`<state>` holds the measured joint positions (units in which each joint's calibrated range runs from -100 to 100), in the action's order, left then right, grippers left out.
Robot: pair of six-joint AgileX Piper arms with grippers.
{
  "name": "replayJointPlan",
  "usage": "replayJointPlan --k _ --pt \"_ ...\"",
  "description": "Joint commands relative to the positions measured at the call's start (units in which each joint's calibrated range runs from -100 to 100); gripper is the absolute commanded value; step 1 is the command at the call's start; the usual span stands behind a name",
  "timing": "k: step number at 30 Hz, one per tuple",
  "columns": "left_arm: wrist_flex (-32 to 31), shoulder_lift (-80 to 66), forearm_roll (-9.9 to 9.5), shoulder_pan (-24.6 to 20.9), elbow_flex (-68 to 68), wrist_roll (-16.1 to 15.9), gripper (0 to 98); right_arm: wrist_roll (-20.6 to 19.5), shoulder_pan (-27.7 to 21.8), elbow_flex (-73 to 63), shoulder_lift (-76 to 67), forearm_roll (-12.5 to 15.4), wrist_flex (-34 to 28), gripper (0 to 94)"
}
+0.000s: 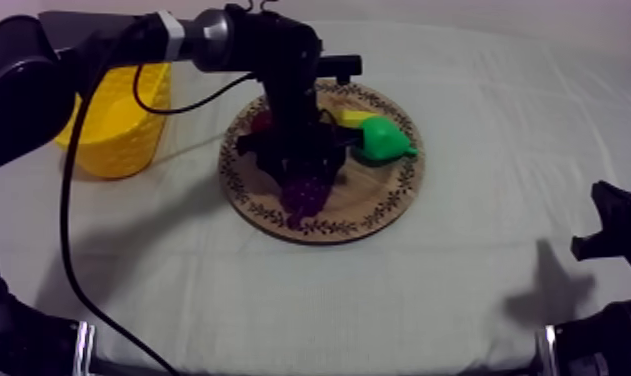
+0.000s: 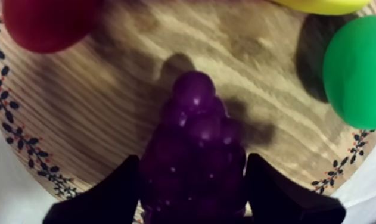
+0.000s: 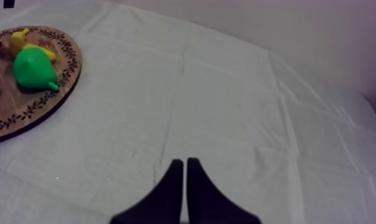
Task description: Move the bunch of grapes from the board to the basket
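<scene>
The purple bunch of grapes [image 1: 304, 195] [image 2: 196, 149] lies on the round wooden board [image 1: 379, 215] [image 2: 106, 89], toward its front. My left gripper [image 1: 301, 178] [image 2: 193, 196] reaches down over the board. One black finger presses each side of the bunch, so it is shut on the grapes. The yellow basket [image 1: 129, 120] stands to the left of the board. My right gripper [image 1: 599, 225] [image 3: 185, 164] hangs well above the table's right side, shut into a narrow wedge over bare cloth.
A green pear [image 1: 384, 140] [image 2: 360, 71] [image 3: 32, 68] and a yellow banana [image 1: 351, 118] [image 2: 324, 6] [image 3: 20, 42] lie on the board's right part. A small red fruit [image 1: 262, 122] [image 2: 44, 24] sits at its back left, behind my left arm.
</scene>
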<state>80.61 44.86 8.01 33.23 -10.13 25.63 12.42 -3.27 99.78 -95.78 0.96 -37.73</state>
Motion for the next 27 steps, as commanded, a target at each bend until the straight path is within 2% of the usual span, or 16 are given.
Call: replayJointPlan --k 1,11,27 --pt "-0.03 0.08 -0.07 0.02 -0.05 0.08 53.8 0.01 -0.03 -0.01 0.02 0.00 -0.01 0.3" --pt "-1.82 -4.99 -0.56 0.50 4.14 0.68 54.0 0.01 -0.03 -0.01 0.02 0.00 -0.01 0.3" --pt "-2.45 -29.96 -2.03 1.23 20.50 3.21 54.2 0.01 -0.03 -0.01 0.02 0.00 -0.01 0.3"
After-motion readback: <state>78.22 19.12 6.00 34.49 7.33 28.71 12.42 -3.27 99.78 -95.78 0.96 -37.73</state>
